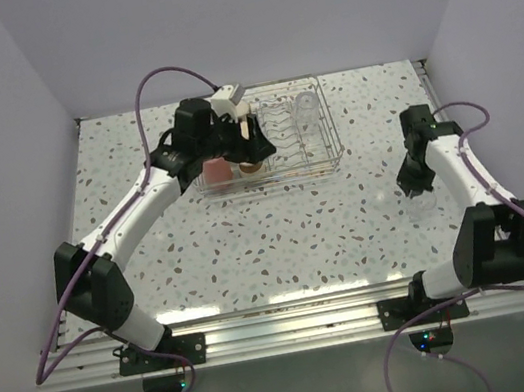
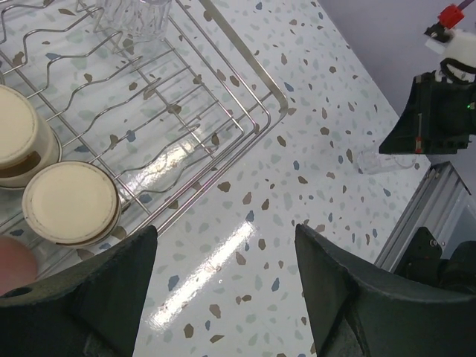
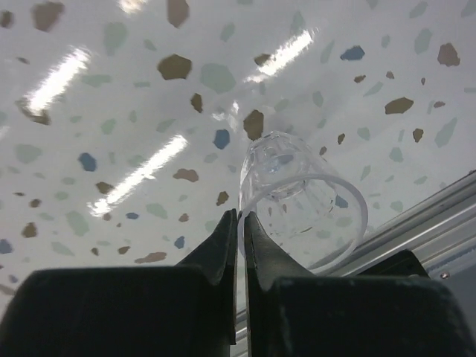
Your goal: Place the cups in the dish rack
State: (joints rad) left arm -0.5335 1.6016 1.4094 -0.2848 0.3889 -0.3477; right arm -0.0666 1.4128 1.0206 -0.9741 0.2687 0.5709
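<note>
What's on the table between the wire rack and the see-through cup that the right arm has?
Nothing. Only bare speckled table lies between the dish rack and the clear cup at the right end effector; the top view shows it.

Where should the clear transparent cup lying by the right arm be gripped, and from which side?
Probably the rim wall of the clear transparent cup, one finger inside, one outside, approaching from its open mouth: it lies on its side with the mouth facing the right gripper.
</note>
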